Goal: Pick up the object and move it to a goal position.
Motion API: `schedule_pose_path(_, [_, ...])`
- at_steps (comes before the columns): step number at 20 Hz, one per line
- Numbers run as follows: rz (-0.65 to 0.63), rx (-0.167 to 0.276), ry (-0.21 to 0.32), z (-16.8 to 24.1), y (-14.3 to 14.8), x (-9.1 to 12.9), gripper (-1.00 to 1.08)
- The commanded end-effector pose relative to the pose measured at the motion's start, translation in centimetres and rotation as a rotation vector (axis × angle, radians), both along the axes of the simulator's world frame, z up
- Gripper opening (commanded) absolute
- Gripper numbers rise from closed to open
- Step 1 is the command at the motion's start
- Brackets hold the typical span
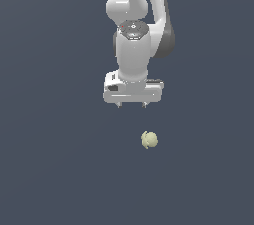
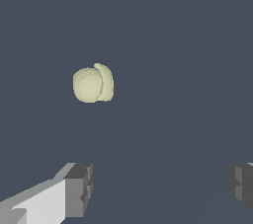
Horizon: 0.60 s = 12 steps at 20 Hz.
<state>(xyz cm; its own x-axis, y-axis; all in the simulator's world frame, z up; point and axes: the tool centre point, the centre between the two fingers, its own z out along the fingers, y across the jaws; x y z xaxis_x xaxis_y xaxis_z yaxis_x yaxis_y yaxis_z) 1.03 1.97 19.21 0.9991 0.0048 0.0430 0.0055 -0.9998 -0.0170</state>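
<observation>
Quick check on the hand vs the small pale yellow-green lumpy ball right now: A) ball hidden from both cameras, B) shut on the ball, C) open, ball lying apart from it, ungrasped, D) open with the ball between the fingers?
C: the white hand is open, its dark fingertips spread wide, and the small pale yellow-green lumpy ball lies apart from them, untouched.

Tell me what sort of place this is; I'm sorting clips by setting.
Most likely a bare simulated test scene: a flat, featureless dark blue-grey floor, a white robot arm with its hand open, and one small yellow-green lumpy object lying apart from it.
</observation>
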Motion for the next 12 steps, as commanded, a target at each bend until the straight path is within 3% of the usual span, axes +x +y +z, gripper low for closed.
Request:
schedule_pose_path(1, [0.000,0.000,0.000,0.0,0.0,0.0,1.00])
schedule_pose_path(12, [0.045,0.012,0.040,-1.6,2.0,-1.1,1.00])
